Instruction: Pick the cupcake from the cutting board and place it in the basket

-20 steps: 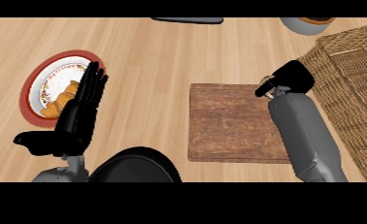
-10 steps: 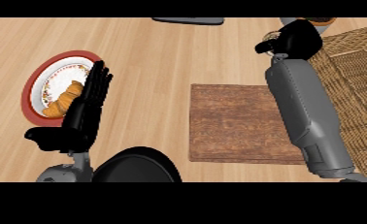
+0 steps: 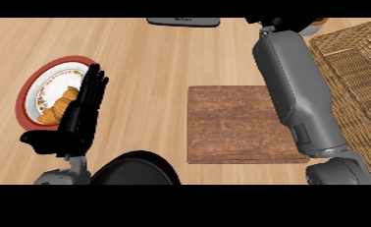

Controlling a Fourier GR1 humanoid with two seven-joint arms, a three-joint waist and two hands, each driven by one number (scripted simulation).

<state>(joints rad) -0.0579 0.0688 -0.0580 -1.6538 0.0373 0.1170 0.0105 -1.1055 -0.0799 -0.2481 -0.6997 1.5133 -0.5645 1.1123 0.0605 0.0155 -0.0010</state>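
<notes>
The left hand point(image 3: 76, 118) rests with straight, relaxed fingers holding nothing, well to the left of the cutting board point(image 3: 243, 125) and over the edge of a red-rimmed plate point(image 3: 33, 98) bearing a croissant point(image 3: 62, 105); it looks parked out of the way. The right forearm point(image 3: 297, 88) stretches past the board's right side to the top of the view, where the right hand point(image 3: 274, 22) is mostly cut off, so its fingers cannot be judged. No cupcake shows on the bare board or in the wicker basket point(image 3: 348, 73) right of it; it may sit in that hidden hand, carried toward the basket.
</notes>
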